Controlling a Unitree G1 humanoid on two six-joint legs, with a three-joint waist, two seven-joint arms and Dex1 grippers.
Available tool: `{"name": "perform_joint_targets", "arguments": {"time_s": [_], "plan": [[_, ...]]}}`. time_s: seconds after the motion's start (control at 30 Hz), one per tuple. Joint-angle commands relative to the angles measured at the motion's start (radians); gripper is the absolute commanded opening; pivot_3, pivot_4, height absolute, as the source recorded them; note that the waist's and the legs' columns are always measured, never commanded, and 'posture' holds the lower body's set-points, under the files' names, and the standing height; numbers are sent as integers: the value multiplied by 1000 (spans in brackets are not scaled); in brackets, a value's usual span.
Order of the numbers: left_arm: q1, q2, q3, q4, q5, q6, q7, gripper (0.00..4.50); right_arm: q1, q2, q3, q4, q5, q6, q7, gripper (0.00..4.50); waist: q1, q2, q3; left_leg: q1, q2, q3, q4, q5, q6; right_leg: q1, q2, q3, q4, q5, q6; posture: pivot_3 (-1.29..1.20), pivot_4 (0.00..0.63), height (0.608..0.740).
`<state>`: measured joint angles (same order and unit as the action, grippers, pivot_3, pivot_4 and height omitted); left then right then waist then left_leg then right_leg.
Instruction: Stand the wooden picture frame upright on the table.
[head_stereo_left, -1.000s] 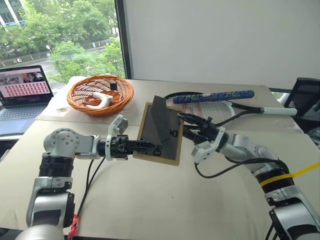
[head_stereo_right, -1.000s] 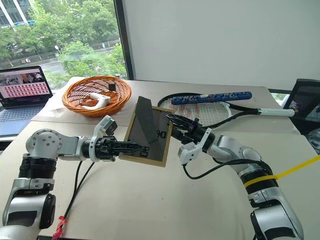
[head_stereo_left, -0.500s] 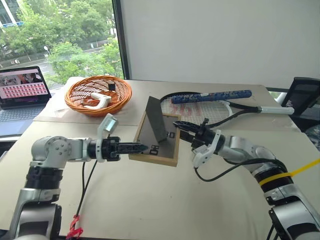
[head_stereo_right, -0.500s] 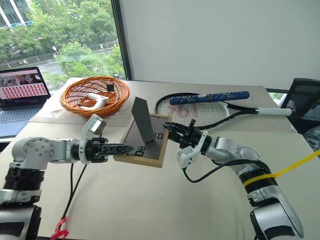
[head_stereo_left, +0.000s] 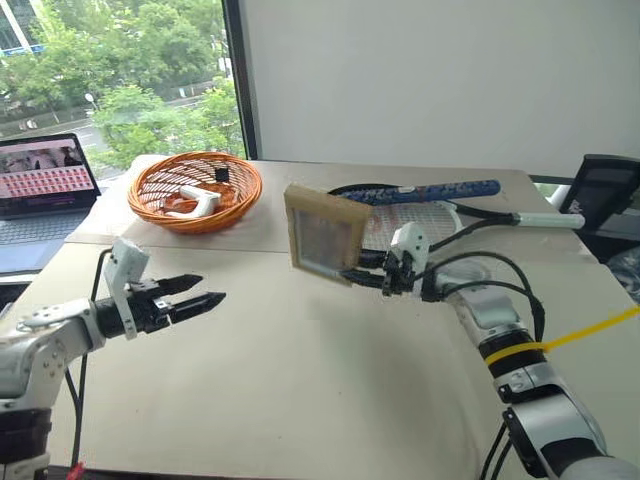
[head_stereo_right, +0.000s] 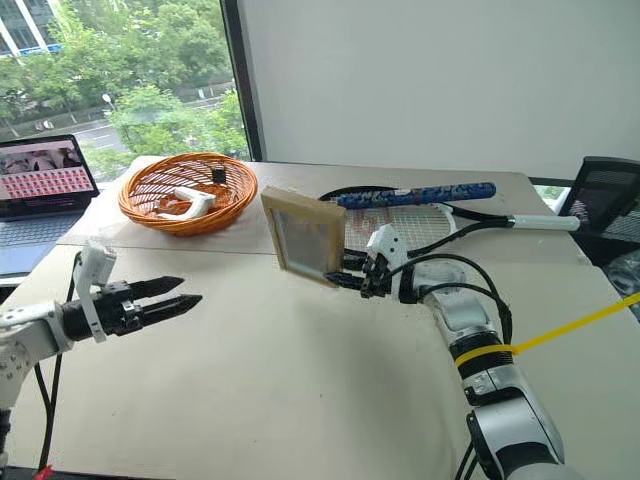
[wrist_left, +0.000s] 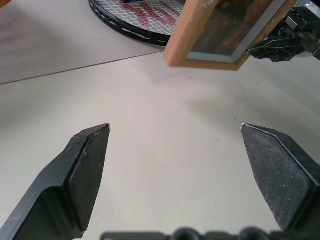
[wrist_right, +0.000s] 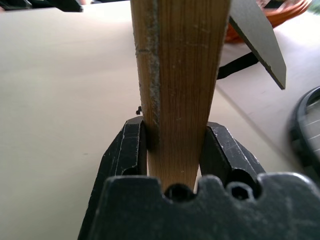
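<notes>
Wooden picture frame (head_stereo_left: 324, 236) is held nearly upright above the table (head_stereo_left: 300, 370), its face toward the robot, just in front of the racket (head_stereo_left: 440, 205) and to the right of the orange basket (head_stereo_left: 196, 188). Right gripper (wrist_right: 172, 152) clamps the frame's edge between its 2 fingers. Left gripper (head_stereo_left: 198, 292) hovers well left of the frame, apart from it, jaws spread wide and grasping nothing. Frame's grey stand (wrist_right: 257, 37) juts out behind.

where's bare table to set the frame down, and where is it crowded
Bare table stretches between the open left gripper and the right gripper holding the wooden picture frame, right under the frame. Behind it is crowded: the racket and the orange basket.
</notes>
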<state>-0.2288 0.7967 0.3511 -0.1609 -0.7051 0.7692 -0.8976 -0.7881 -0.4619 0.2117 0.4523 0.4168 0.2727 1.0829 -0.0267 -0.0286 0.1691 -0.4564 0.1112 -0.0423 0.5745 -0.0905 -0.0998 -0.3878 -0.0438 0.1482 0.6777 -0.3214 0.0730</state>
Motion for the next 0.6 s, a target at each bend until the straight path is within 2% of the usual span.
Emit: {"name": "perform_joint_targets", "arguments": {"time_s": [0.03, 0.17, 0.37, 0.6], "plan": [[13, -20, 47, -73, 0, -33, 67, 4500, -61, 28, -36, 4, 45, 149, 54, 1199, 3, 0, 0, 0, 0, 0, 0, 0, 0, -1, 0, 0, 1, 0, 0, 0, 150, 724], [46, -28, 73, -110, -22, -28, 88, 4500, -93, 52, -30, 76, 13, 237, 72, 1199, 6, 0, 0, 0, 0, 0, 0, 0, 0, -1, 0, 0, 0, 0, 0, 0, 150, 724], [94, -25, 68, -145, -8, -33, 99, 4500, -114, 86, -10, 233, -55, 230, 112, 1197, 4, 0, 0, 0, 0, 0, 0, 0, 0, -1, 0, 0, 0, 0, 0, 0, 150, 724], [95, -37, 61, -154, -15, -31, 113, 4500, -66, 107, 6, 192, -67, 282, 184, 1197, -2, 0, 0, 0, 0, 0, 0, 0, 0, -1, 0, 0, 1, 0, 0, 0, 150, 724]]}}
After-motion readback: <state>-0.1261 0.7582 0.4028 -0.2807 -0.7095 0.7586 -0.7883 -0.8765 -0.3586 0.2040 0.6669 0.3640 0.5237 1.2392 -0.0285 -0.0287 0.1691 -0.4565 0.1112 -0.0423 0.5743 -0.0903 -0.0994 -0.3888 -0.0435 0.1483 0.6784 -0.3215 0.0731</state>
